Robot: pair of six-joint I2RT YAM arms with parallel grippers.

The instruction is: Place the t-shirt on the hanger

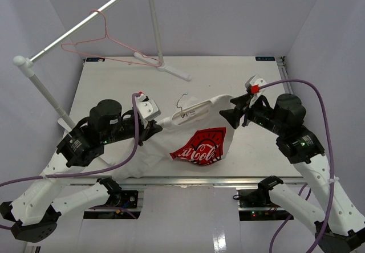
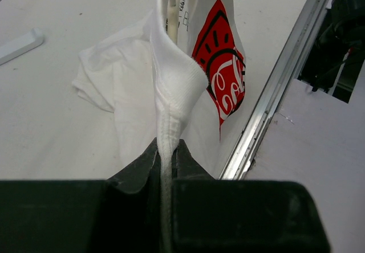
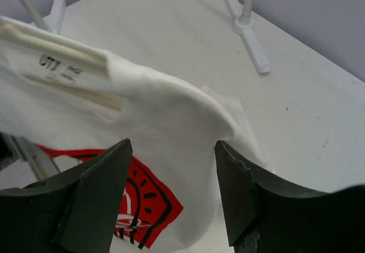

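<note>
The t-shirt [image 1: 181, 138] hangs lifted above the desk [image 1: 245, 82] between the two arms, its lower part trailing on the surface. This probably opens the cloth enough to draw it over the hanger [image 1: 190, 114], whose beige bar sits inside the neck with its hook [image 1: 182, 98] poking out. The left gripper [image 2: 166, 150] anchors its side with jaws pinching a ribbed seam, while the right gripper [image 3: 174, 167] has its jaws spread around the opposite shoulder (whether touching, I cannot tell). The cloth is white, limp and creased, its red logo patch [image 1: 199, 147] tilted.
</note>
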